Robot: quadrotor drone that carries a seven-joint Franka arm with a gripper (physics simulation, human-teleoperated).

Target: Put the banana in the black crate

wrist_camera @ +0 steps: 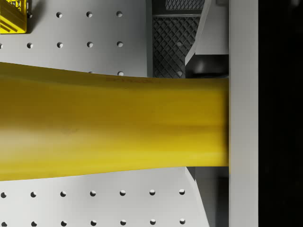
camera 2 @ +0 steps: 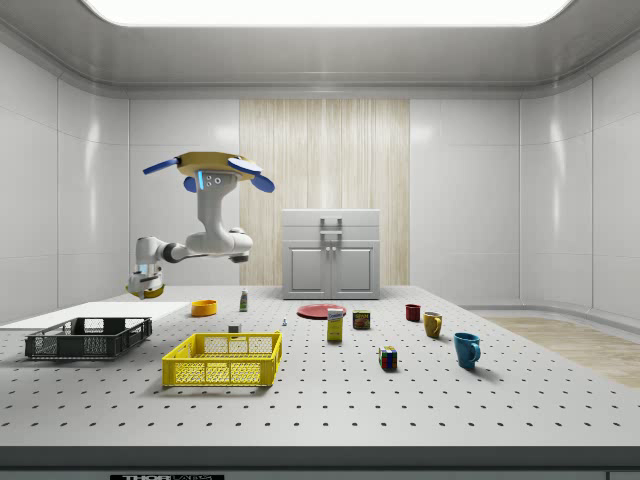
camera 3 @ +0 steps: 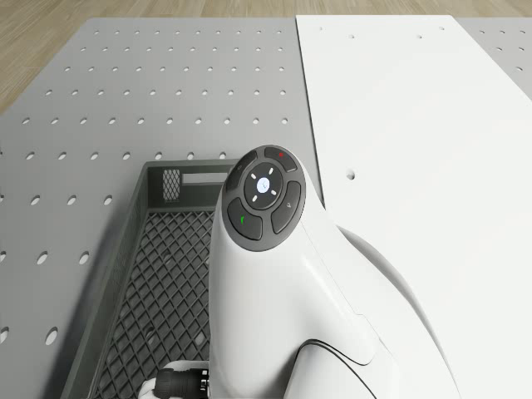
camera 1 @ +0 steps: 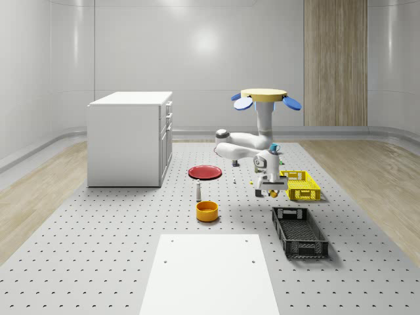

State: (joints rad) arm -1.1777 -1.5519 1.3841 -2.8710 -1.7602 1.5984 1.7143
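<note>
Whole-scene view: my drone (camera 1: pixel 263 98) hovers above the tabletop (camera 1: pixel 98 243), behind the yellow crate (camera 1: pixel 300 185). The arm reaches down and forward, and the claw (camera 1: pixel 270 191) hangs in the air with the banana (camera 1: pixel 272 193) pinched in it. The black crate (camera 1: pixel 299 231) lies nearer the camera than the claw, long axis running front to back. I judge the claw is not yet over the crate.

Side view: the claw (camera 2: pixel 147 287) holds the banana (camera 2: pixel 150 291) well above the tabletop, above the black crate (camera 2: pixel 88 337) and toward its right end.

Drone view: past the arm I see the black crate's (camera 3: pixel 158 274) mesh floor and its far wall.

Wrist view: the banana (wrist_camera: pixel 113 127) lies crosswise between the fingers (wrist_camera: pixel 244 113), clamped tight. The black crate (wrist_camera: pixel 173 40) sits ahead, off to one side.
</note>
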